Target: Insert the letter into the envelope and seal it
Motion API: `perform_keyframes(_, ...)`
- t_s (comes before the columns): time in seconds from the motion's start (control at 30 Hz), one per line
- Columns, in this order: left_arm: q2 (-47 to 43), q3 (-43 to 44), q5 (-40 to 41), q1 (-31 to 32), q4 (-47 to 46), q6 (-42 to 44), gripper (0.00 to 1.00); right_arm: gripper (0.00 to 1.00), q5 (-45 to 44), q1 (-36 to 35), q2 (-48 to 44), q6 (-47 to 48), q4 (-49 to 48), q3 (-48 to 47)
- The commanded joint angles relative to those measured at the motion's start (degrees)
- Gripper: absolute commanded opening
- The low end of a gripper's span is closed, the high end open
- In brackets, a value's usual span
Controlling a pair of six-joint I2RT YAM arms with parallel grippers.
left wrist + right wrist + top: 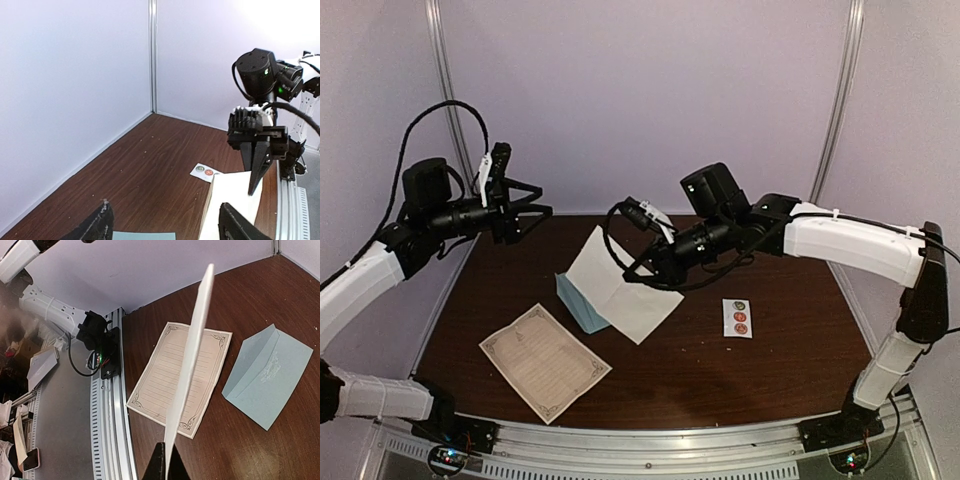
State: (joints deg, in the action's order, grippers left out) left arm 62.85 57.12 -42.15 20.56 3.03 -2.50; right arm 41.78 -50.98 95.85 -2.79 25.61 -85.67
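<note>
Letter flat, edges free; white sheet in right fingers

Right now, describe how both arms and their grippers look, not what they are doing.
The left arm and right arm have white shell links with black joints and black wrist cameras. The left gripper and right gripper are black with tapered fingers. Thin black cables loop along them.

The top view looks down from above and behind the arms at the whole counter. The left wrist view sits high and faces across to the right arm. The right wrist view looks down, closer, at the letter and envelope. The top view shows both too.
</note>
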Motion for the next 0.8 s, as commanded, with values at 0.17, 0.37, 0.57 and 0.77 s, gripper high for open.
perform_keyframes(0.17, 6.03, -0.54, -10.85, 3.76, -7.06, -3.95, 0.86, 0.0, 3.46, 0.27, -1.21, 0.6, 1.41, -0.16)
perform_keyframes(0.37, 9.75, 0.69, -13.38, 9.24, -3.58, -1.97, 0.93, 0.0, 7.0, -0.13, -0.48, 2.88, 4.19, -1.17)
perform_keyframes(0.57, 15.13, 4.31, -14.9, 11.95, 4.27, 1.26, 0.97, 0.0, 7.27, -0.93, 0.06, 5.72, 6.89, -2.39)
perform_keyframes(0.77, 17.41, 5.08, -19.67, 12.74, 5.48, 1.94, 0.66, 0.0, 7.76, -1.23, 0.12, 6.99, 8.2, -2.63)
